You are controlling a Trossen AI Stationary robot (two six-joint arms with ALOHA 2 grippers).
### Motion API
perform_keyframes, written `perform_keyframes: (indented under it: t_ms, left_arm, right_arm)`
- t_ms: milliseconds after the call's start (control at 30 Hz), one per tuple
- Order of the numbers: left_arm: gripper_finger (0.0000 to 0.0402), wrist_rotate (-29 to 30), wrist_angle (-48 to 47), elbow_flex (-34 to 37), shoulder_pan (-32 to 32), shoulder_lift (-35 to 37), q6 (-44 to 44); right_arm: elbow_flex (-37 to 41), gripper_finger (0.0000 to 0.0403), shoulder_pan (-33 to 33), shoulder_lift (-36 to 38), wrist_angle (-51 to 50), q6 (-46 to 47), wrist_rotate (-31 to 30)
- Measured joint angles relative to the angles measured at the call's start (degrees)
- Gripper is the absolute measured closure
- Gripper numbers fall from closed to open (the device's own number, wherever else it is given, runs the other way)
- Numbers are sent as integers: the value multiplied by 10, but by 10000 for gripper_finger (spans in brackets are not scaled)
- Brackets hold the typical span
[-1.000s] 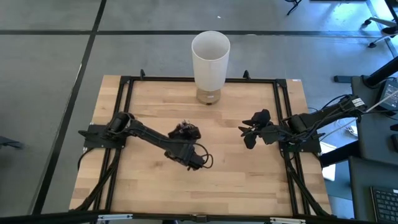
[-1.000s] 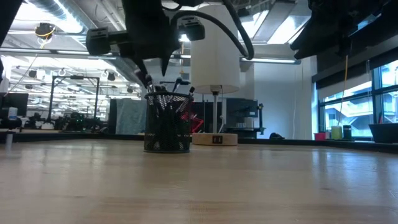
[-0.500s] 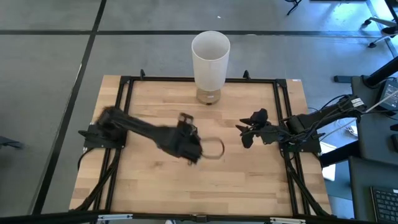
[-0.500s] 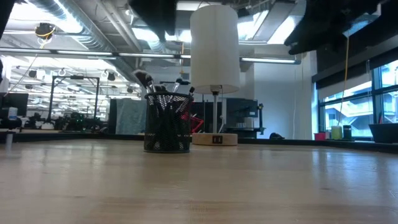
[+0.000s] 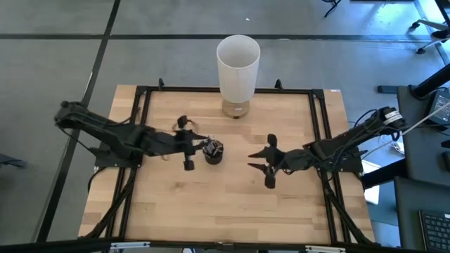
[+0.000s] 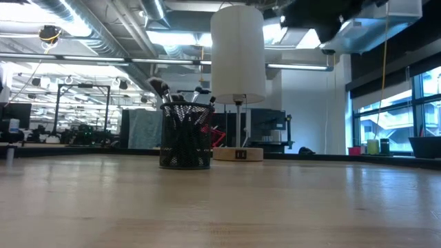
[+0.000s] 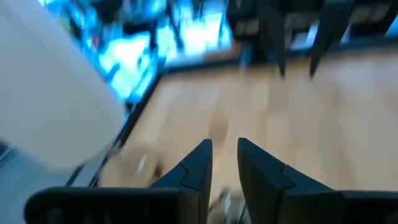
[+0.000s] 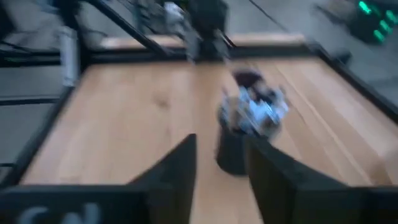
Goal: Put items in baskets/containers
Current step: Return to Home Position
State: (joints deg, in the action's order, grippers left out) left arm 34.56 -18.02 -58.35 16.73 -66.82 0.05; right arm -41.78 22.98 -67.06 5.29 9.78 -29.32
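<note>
The small dark mesh cup (image 5: 213,152) stands on its base mid-table, with several makeup brushes (image 6: 160,87) upright inside it, bristle tips up. No brush shows lying on the table. My left gripper (image 5: 196,145) hovers just to the cup's left, pointing at it, open by a narrow gap (image 7: 224,155) and empty. My right gripper (image 5: 256,163) is off to the cup's right, open and empty; its wrist view looks between its fingers (image 8: 221,149) at the cup (image 8: 236,146).
A tall white cylinder (image 5: 238,65) stands on a round base near the far edge, behind the cup. A black frame (image 5: 140,95) runs round the tabletop. Bare wood lies on the near side of the cup and both grippers.
My left arm has risen and turned, and its gripper now sits just left of the cup. My right gripper has moved left toward the cup. The cup has stayed in place.
</note>
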Motion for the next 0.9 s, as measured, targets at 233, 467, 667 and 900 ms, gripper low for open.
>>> perform_keyframes:
  t_ms: [233,467,667,900]
  left_arm:
    - [348,-26,371,233,-16,108,90]
    - [367,-85,419,331,-84,194,88]
    - [386,-197,418,377,-181,259,64]
    - [399,-299,422,417,-270,292,25]
  right_arm:
    - [0,390,-29,76,44,-104,146]
    - [0,399,-34,167,-40,-149,163]
    - [66,400,-37,239,-30,-168,138]
    - [203,401,-57,381,47,-167,159]
